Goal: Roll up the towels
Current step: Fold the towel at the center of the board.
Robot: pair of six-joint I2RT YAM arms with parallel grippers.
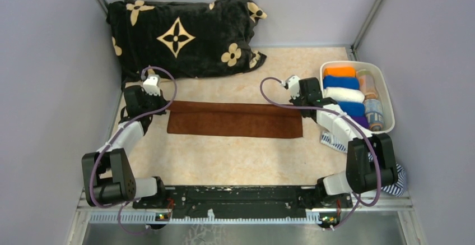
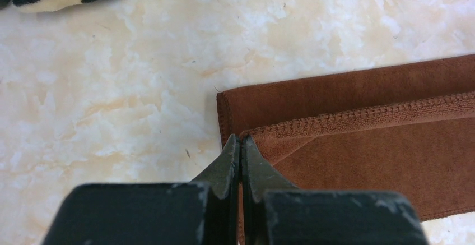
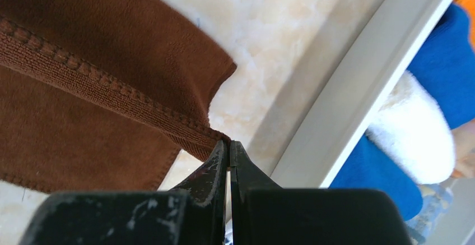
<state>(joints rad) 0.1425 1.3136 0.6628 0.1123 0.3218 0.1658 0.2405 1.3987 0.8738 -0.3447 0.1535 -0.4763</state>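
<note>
the left hand [image 2: 240, 142] and right hand [image 3: 228, 144] each pinch a corner of the brown towel [image 1: 235, 120], likely to fold it for rolling.

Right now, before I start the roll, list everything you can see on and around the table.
brown towel: one, brown, folded into a long strip mid-table
rolled towels: five, orange, blue, white, blue, purple, lined up in the bin
printed rolls: two, peach and pale blue, along the bin's right side
bin: one, white, right of the table
blanket: one, black with beige flowers, far left
striped cloth: one, navy-white, by the right arm
table: one, beige marbled
left claw: black, shut on the brown towel's left corner
right claw: black, shut on its right corner
</note>
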